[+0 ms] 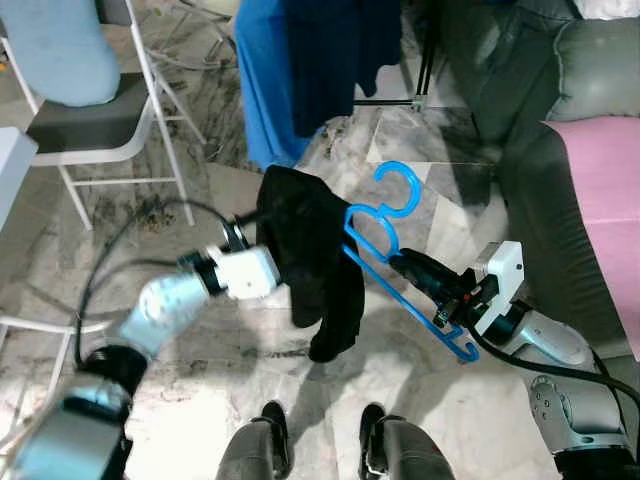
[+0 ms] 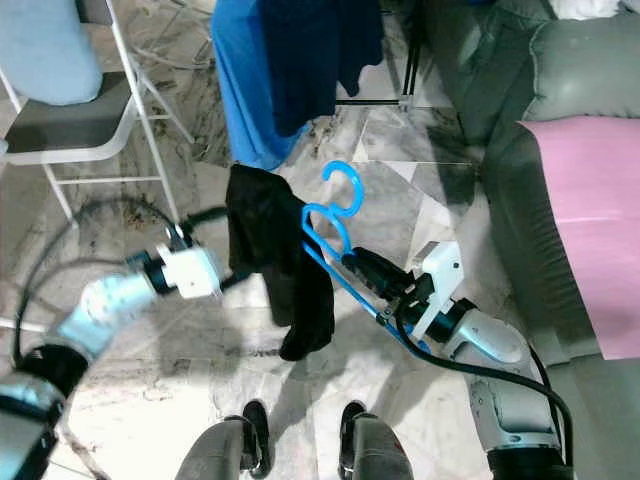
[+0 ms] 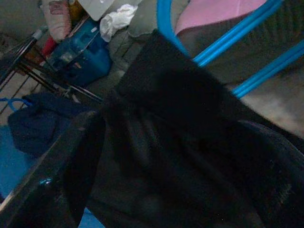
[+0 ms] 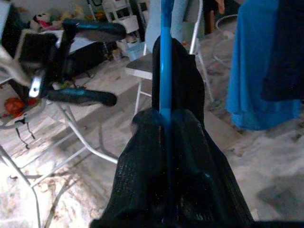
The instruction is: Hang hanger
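Observation:
A blue plastic hanger (image 1: 415,190) is held at an angle over the marble floor, hook pointing away from me. My right gripper (image 1: 405,265) is shut on its upper right bar; in the right wrist view the blue bar (image 4: 165,71) runs straight out between the fingers. A black garment (image 1: 315,250) is draped over the hanger's left end and hangs down in a bunch. My left gripper (image 2: 238,245) is at the garment's left edge, fingers spread apart, with the black cloth (image 3: 180,142) right in front of them.
Blue and dark clothes (image 1: 270,80) hang from a rack straight ahead. A white folding chair (image 1: 100,140) with a light blue cushion stands at the left. A grey sofa (image 1: 530,150) with a pink blanket (image 1: 610,200) runs along the right. A person's feet (image 1: 275,430) stand below.

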Tool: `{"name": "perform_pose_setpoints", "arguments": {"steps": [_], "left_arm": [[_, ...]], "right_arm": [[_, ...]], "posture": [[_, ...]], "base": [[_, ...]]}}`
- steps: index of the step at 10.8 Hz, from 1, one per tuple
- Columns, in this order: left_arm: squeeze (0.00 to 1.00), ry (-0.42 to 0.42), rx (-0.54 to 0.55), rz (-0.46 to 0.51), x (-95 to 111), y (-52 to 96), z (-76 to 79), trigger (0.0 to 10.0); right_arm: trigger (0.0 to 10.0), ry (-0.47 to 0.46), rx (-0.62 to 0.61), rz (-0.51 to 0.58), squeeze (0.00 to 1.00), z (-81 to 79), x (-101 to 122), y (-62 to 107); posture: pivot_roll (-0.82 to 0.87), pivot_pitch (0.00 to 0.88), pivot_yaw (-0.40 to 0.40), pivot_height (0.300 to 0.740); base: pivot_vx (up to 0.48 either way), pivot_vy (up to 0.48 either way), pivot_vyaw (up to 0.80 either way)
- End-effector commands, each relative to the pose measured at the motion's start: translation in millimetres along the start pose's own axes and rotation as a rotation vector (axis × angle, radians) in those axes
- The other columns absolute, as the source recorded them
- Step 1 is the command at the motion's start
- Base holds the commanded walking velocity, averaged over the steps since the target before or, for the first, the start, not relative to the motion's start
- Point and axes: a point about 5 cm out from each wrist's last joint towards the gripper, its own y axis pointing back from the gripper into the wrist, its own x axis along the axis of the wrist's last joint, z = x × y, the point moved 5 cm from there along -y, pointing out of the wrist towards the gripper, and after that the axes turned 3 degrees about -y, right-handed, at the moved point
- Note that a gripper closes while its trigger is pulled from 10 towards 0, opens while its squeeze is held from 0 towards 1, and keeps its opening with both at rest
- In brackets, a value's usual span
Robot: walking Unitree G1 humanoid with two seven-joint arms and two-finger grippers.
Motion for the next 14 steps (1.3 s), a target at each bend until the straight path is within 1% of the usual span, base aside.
{"name": "perform_pose_setpoints", "arguments": {"steps": [1,2,3,5,6,7,8,9,10,11,12,13,14], "left_arm": [[1.0,-0.026,-0.003,-0.025,-6,5.5,-4.8,10.0],[1.0,-0.052,0.005,-0.037,-7,5.0,-14.1,10.0],[1.0,-0.09,-0.012,-0.043,-8,4.6,-20.5,10.0],[1.0,-0.145,-0.049,-0.073,-12,2.9,-28.9,10.0],[1.0,-0.177,-0.091,-0.09,-15,1.6,-28.9,10.0],[0.92,-0.199,-0.132,-0.115,-18,1.1,-27.2,10.0],[0.0,-0.199,-0.151,-0.122,-19,0.6,-26.2,10.0],[0.0,-0.2,-0.171,-0.126,-20,0.2,-24.8,10.0],[0.0,-0.205,-0.237,-0.138,-22,-0.1,-19.5,10.0],[0.0,-0.2,-0.264,-0.14,-23,-0.7,-19.4,10.0],[0.0,-0.201,-0.268,-0.142,-22,-2.7,-22.4,10.0],[0.0,-0.22,-0.248,-0.141,-20,-6.3,-29.2,10.0],[0.0,-0.218,-0.233,-0.137,-19,-7.3,-32.5,10.0]], "right_arm": [[10.0,0.005,0.052,0.039,0.0,-9.7,8,-2.0],[10.0,-0.002,0.075,0.024,0.0,-12.2,5,-1.3],[10.0,-0.004,0.106,-0.001,0.0,-15.2,1,0.2],[10.0,0.027,0.169,-0.066,0.0,-19.5,-5,4.7],[10.0,0.04,0.196,-0.092,0.0,-18.9,-4,8.1],[10.0,0.051,0.215,-0.107,0.0,-18.5,-3,10.0],[10.0,0.065,0.233,-0.119,0.0,-19.4,-2,11.0],[10.0,0.073,0.236,-0.122,0.0,-18.7,-1,11.3],[10.0,0.086,0.239,-0.123,0.0,-17.3,2,11.8],[10.0,0.089,0.239,-0.123,0.0,-17.6,2,12.3],[10.0,0.09,0.238,-0.124,0.0,-18.8,1,12.7],[10.0,0.088,0.224,-0.117,0.0,-19.1,-1,11.3],[10.0,0.098,0.189,-0.101,0.0,-16.3,-2,7.4]], "posture": [[-0.06,0.267,0.08,0.74],[-0.05,0.263,0.084,0.74],[-0.05,0.26,0.086,0.74],[-0.06,0.262,0.088,0.74],[-0.06,0.263,0.087,0.74],[-0.06,0.264,0.087,0.74],[-0.06,0.265,0.088,0.74],[-0.07,0.265,0.089,0.74],[-0.07,0.265,0.092,0.74],[-0.08,0.264,0.093,0.74],[-0.08,0.264,0.097,0.74],[-0.08,0.264,0.099,0.74],[-0.08,0.265,0.099,0.74]], "base": [[0.0,0.0,0.0],[0.0,0.0,0.0],[0.0,0.0,0.0],[0.0,0.0,0.0],[0.0,0.0,0.0],[0.0,0.0,0.0],[0.0,0.0,0.0],[0.0,0.0,0.0],[0.0,0.0,0.0],[0.0,0.0,0.0],[0.0,0.0,0.0],[0.0,0.0,0.0],[0.0,0.0,0.0]]}}
